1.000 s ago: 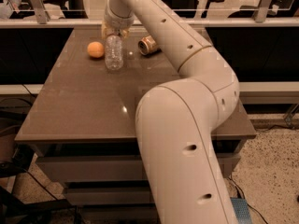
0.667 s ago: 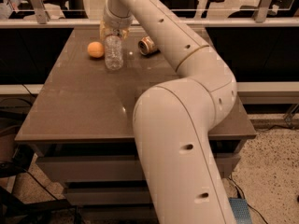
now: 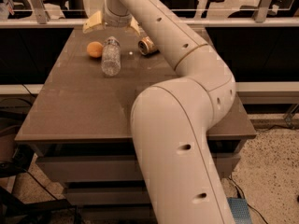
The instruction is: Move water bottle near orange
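1. One table [image 3: 70, 106] is carrying everything.
2. Gripper [image 3: 112, 29] is hovering just above the water bottle [image 3: 111, 57], fingers [image 3: 92, 23] spread and gripping nothing. I judge it is releasing; the next move calls for lifting clear without nudging.
3. Water bottle is lying on its side.
4. Gold can [image 3: 147, 45] is lying right of the water bottle, apart, not obstructing.
5. Orange [image 3: 95, 49] is sitting just left of the water bottle.

Dim, amber light — jaws lit above tabletop [image 3: 70, 111]
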